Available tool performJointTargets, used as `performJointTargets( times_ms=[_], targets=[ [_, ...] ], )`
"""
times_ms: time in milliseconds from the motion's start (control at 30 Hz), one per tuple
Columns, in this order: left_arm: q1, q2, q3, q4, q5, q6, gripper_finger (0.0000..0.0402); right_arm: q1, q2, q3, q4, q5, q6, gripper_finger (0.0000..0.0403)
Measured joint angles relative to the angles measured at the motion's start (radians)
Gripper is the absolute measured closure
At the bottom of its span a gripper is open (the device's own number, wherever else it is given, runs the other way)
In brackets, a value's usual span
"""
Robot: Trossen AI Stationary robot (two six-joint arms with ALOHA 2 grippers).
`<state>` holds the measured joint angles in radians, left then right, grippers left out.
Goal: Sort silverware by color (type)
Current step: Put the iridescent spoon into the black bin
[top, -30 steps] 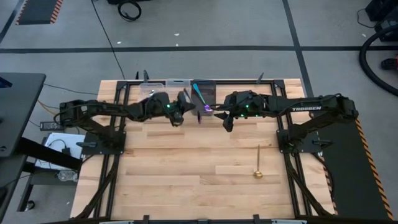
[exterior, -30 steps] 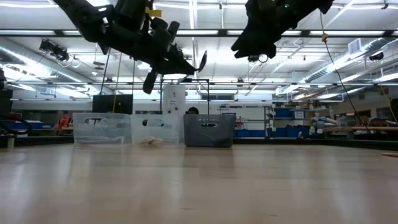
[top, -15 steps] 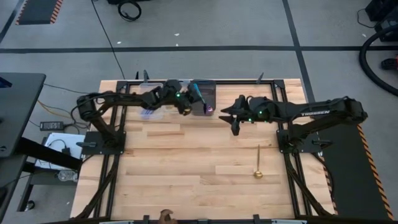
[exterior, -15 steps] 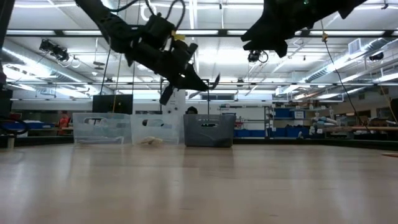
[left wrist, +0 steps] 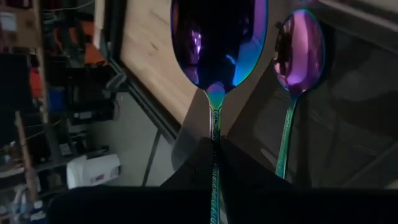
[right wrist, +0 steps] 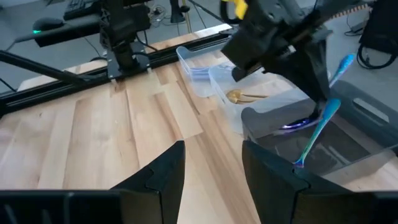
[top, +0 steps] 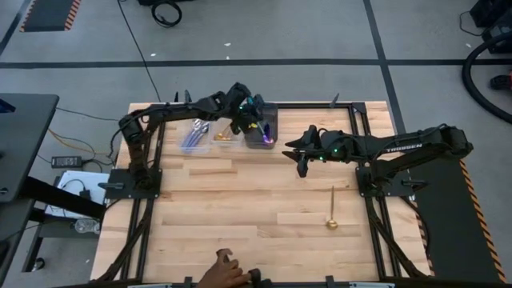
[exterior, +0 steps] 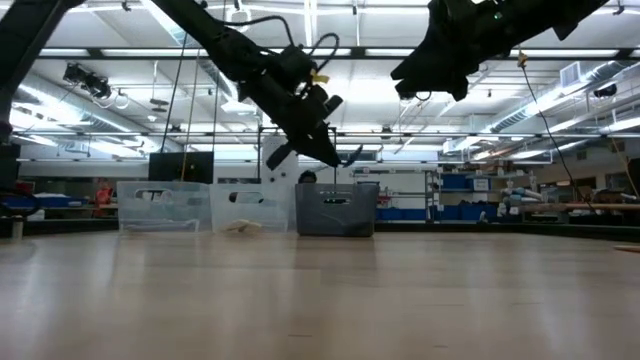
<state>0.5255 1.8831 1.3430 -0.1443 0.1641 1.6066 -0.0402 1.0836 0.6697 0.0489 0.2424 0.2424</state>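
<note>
From above, the left gripper point(top: 254, 112) sits over the grey bin point(top: 262, 138), pinching a blue-handled spoon point(top: 258, 122); the right gripper point(top: 299, 154) hovers nearby, fingers apart and empty; a gold spoon point(top: 331, 210) lies alone on the table point(top: 240, 208); the left wrist view shows the held spoon's purple bowl beside another spoon point(left wrist: 297, 74) in the bin.

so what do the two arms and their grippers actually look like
Both arms are dark, nearly black, built of slim jointed segments. The right arm carries white TROSSEN lettering, and small green lights glow near its wrist. Cables loop along the left arm, with a yellow tag near its wrist. The right gripper has two broad, dark, flat fingers; the left gripper is equally dark.
</note>
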Motion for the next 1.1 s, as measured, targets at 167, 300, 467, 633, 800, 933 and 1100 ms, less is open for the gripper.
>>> performJointTargets(
  times_ms=[167,300,467,633,800,933,1100],
  targets=[
    [0.001,0.080,0.101,-0.074,0.003,0.013,0.0384,0.004,0.000,0.000,-0.005,0.000,0.002,0.0234],
    [0.004,0.123,0.174,-0.174,0.005,0.017,0.0384,0.006,0.000,0.000,-0.010,-0.001,0.000,0.0234],
    [0.010,0.135,0.196,-0.217,0.006,0.053,0.0384,0.006,0.000,0.000,-0.008,-0.001,-0.010,0.0234],
    [0.019,0.141,0.197,-0.211,0.028,0.057,0.0384,0.006,0.000,0.001,0.002,-0.001,-0.016,0.0234],
    [0.021,0.178,0.196,-0.210,0.040,0.087,0.0384,0.015,0.000,0.001,0.002,-0.001,-0.009,0.0234],
    [0.026,0.198,0.195,-0.212,0.033,0.091,0.0384,0.028,0.000,0.001,0.003,0.001,-0.003,0.0234],
    [0.030,0.202,0.194,-0.210,0.025,0.083,0.0384,0.032,0.000,0.001,0.005,0.004,-0.003,0.0234]
  ],
)
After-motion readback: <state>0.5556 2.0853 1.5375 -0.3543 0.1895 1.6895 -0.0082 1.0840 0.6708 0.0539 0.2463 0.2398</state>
